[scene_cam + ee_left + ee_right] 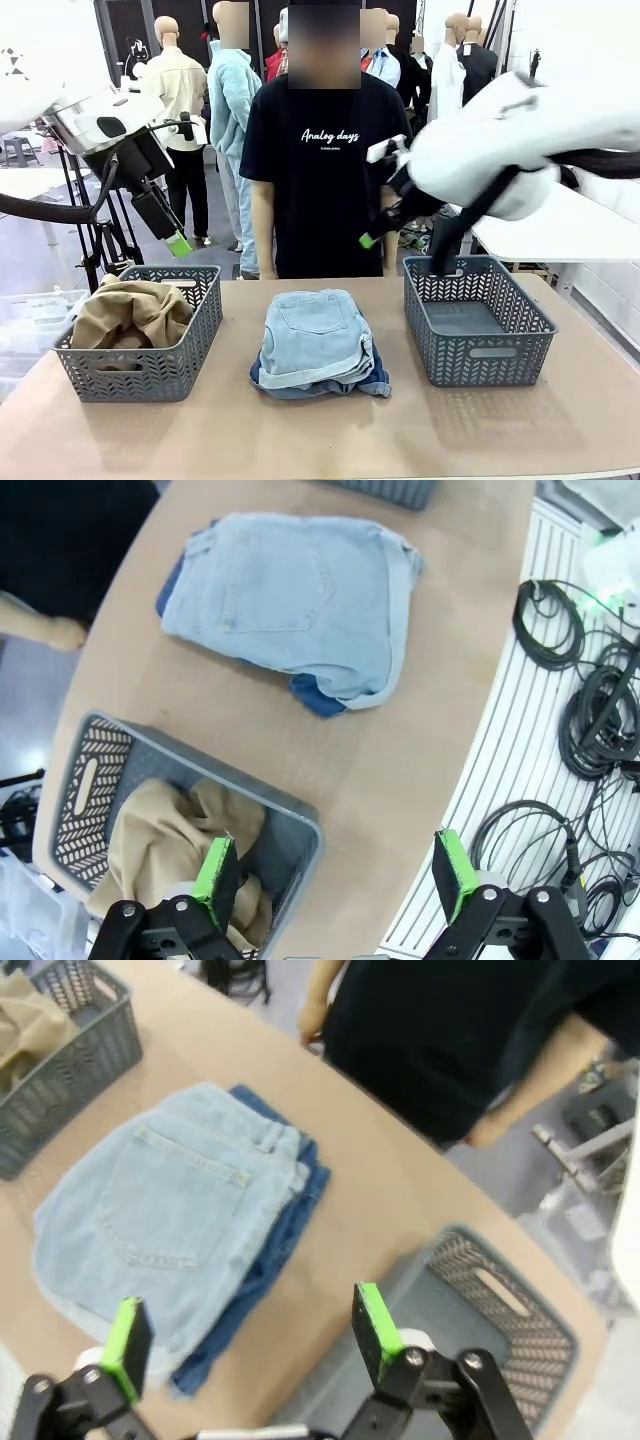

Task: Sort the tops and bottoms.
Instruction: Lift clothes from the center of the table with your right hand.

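One of the tops, a tan garment (130,312) (165,835), lies bunched in the left grey basket (190,345) (300,825). The bottoms are stacked at the table's middle: a pale blue denim piece (312,335) (290,595) (165,1210) lies on dark blue denim shorts (370,385) (318,695) (290,1225). My left gripper (170,232) (335,872) hangs open above the left basket's near corner. My right gripper (380,215) (250,1338) is open, up in the air between the denim stack and the right basket, holding nothing.
An empty grey basket (478,350) (510,1310) stands at the table's right. A person in a black printed T-shirt (325,150) stands at the far edge, arms down. Cables (590,710) lie on a white slatted surface beside the table.
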### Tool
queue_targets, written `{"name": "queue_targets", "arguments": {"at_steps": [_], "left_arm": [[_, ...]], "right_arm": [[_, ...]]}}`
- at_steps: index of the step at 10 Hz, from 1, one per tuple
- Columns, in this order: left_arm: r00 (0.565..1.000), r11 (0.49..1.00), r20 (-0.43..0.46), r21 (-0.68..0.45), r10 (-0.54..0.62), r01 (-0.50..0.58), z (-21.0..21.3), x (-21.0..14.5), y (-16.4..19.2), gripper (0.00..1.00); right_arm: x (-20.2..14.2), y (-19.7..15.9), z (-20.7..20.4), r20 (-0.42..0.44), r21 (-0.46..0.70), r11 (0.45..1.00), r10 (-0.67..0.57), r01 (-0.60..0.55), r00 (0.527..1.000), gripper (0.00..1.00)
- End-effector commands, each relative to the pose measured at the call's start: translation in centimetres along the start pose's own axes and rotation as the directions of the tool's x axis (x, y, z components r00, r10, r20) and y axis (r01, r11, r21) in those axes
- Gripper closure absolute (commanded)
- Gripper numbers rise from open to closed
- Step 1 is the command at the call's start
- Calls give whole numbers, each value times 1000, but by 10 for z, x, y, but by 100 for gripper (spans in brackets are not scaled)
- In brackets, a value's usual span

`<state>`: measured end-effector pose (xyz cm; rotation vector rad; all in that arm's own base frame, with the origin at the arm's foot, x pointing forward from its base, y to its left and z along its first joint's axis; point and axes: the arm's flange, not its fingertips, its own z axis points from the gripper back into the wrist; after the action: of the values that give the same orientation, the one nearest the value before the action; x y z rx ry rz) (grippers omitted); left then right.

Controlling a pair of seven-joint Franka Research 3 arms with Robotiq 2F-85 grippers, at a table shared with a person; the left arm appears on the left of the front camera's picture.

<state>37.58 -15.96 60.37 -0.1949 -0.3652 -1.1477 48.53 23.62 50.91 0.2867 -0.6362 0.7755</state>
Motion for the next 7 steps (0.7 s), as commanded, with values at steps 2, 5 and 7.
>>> {"name": "queue_targets", "arguments": {"at_steps": [2, 5, 7], "left_arm": [[1000, 1000, -13, 1, -2, 2, 2, 0, 0, 0], [1000, 1000, -13, 1, -2, 2, 2, 0, 0, 0], [1000, 1000, -13, 1, -2, 2, 2, 0, 0, 0]], "right_arm": [[35, -18, -76, -176, 52, 997, 59, -51, 983, 0], [19, 11, -97, -243, 102, 991, 108, -85, 964, 0], [18, -5, -109, -207, 101, 994, 67, -46, 976, 0]]}}
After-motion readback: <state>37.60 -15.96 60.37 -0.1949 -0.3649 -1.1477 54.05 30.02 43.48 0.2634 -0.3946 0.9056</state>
